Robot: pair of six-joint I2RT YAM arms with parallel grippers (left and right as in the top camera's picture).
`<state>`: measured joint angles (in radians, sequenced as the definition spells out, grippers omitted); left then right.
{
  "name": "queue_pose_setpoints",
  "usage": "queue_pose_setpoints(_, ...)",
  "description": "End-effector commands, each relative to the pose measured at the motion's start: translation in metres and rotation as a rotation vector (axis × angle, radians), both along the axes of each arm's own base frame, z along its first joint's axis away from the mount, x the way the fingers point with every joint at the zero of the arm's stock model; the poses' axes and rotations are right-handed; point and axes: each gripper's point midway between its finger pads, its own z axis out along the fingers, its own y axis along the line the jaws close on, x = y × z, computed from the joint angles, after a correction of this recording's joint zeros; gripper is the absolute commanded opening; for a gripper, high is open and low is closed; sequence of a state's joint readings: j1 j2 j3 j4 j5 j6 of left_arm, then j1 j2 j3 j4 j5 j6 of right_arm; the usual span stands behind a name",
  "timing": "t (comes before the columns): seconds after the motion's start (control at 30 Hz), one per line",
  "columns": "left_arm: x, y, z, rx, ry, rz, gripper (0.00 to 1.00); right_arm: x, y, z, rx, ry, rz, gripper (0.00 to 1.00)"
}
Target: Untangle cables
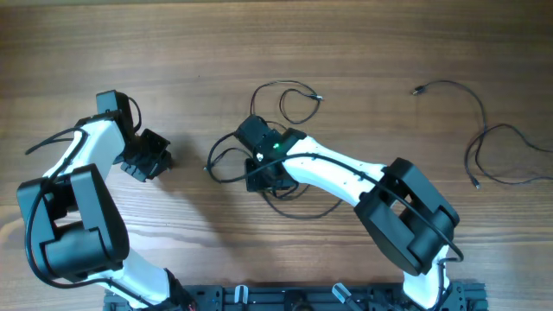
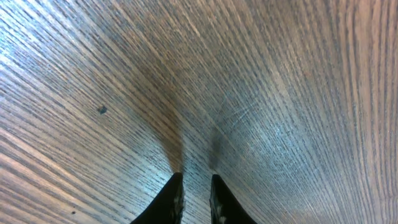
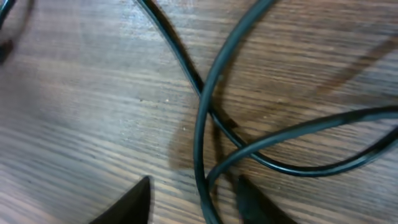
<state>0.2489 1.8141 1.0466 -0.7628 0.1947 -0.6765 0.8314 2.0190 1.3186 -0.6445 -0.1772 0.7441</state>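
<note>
The left gripper [image 1: 145,161] hovers over bare table [image 1: 199,52], fingers almost pressed together and empty, well apart from the cables [image 3: 201,124]. The right gripper [image 3: 194,200] is nearer: its fingers are spread and straddle one strand running lengthwise between them, with crossing loops just ahead. A separate cable [image 1: 484,130] lies far right.

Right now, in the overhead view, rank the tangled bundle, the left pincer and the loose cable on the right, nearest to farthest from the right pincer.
1. The tangled bundle: mid-table, directly under the right pincer.
2. The left pincer: off to the left, over bare wood.
3. The loose cable: far right, lying apart.
</note>
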Motion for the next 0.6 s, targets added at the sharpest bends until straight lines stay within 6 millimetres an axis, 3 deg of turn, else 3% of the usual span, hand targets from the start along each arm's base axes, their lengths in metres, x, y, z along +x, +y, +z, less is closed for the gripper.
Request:
queue_pose_setpoints(0.0, -0.001, 0.002, -0.001, 0.006, 0.003, -0.015, 0.17, 0.004, -0.007, -0.01, -0.043, -0.004, -0.078, 0.38)
queue_pose_setpoints(0.1, -0.001, 0.001, -0.001, 0.005, 0.003, -0.015, 0.17, 0.004, -0.006, -0.01, -0.042, -0.001, -0.085, 0.17)
queue_pose_setpoints(0.2, -0.001, 0.001, -0.001, 0.002, 0.002, -0.016, 0.17, 0.004, -0.006, -0.01, -0.041, 0.003, -0.101, 0.06)
queue_pose_setpoints(0.43, -0.001, 0.001, -0.001, 0.002, 0.001, -0.016, 0.17, 0.003, -0.001, -0.008, -0.014, 0.011, -0.09, 0.04)
queue_pose_setpoints(0.5, -0.001, 0.001, -0.001, 0.002, 0.002, -0.016, 0.17, 0.01, 0.01, -0.001, 0.036, -0.041, 0.017, 0.04)
queue_pose_setpoints(0.57, -0.001, 0.001, -0.001, 0.002, 0.002, -0.016, 0.17, 0.017, 0.022, 0.021, 0.115, -0.072, 0.118, 0.04)
